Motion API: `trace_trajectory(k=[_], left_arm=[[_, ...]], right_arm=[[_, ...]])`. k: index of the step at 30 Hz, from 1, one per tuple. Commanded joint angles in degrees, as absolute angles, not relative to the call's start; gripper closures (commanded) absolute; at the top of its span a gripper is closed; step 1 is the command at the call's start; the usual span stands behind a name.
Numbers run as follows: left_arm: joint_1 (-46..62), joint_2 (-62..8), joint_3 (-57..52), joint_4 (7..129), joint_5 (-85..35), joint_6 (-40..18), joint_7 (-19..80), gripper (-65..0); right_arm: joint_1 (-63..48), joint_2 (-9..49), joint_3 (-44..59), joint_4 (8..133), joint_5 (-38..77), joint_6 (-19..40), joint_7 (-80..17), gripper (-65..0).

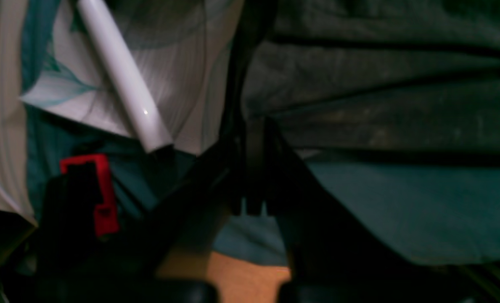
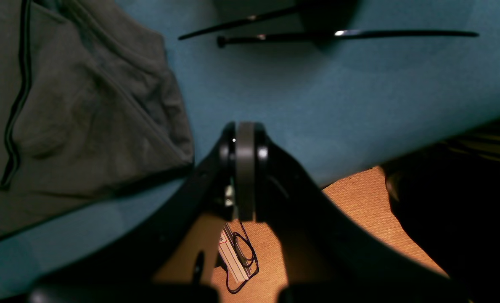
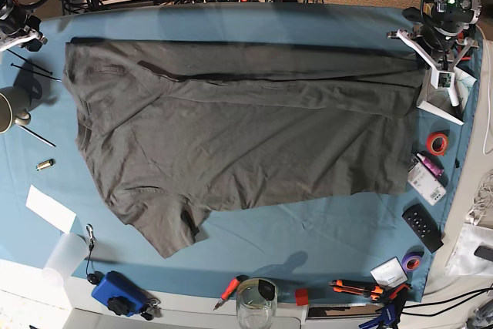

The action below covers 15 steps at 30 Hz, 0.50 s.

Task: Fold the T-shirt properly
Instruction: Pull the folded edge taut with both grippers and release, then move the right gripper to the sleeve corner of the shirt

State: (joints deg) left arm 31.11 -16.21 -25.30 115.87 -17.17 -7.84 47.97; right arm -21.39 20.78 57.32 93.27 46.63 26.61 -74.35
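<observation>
The T-shirt (image 3: 239, 136) lies spread across the blue-clothed table (image 3: 323, 229), its far long edge turned over in one lengthwise fold; one sleeve still sticks out and the remaining folds are undone. Left gripper (image 1: 250, 168) is clenched, apparently empty, though the view is dim. Right gripper (image 2: 245, 168) is clenched, empty, beside the shirt. Tape rolls (image 3: 437, 142), tools (image 3: 362, 289), a glass jar (image 3: 256, 306) and a mug (image 3: 9, 109) crowd the margins.

Left gripper (image 1: 250, 206) shut tight, jaws pressed together, low in the middle. Dark grey T-shirt (image 1: 380, 84) up on the right, full of long folds. Blue cloth (image 1: 422, 206) under it. White tube (image 1: 123, 75) slanting on the upper left. Red clip (image 1: 100, 189) lower left. Orange floor (image 1: 241, 277) at the bottom.
</observation>
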Motion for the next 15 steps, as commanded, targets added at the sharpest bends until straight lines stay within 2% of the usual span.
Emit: trace_trajectory(k=[1,5,10,12,15], left_arm=[[31.46,-16.82,-25.69,116.9,-16.67,-7.29,47.09,0.0],[31.44,-16.84,-25.69,116.92,-16.6,-7.16,46.17,0.0],[31.46,-16.82,-25.69,116.92,-16.6,-7.16,46.09,-24.6],[31.44,-16.82,-25.69,116.95,-16.43,-7.16,46.09,-28.0],[31.44,-16.82,-25.69,117.62,-13.69,-7.14,46.15,-28.2]], right_arm=[[-21.41,22.24,57.8,94.06,48.05,26.79,-72.88,0.0],[-21.41,22.24,57.8,94.06,51.57,27.31,-73.1,0.0],[-21.41,22.24,57.8,94.06,54.24,30.28,-73.78,0.0],[-21.41,22.24,57.8,94.06,54.46,31.18,-73.89,-0.8],[-21.41,22.24,57.8,94.06,54.43,31.77,-73.93,-9.9]])
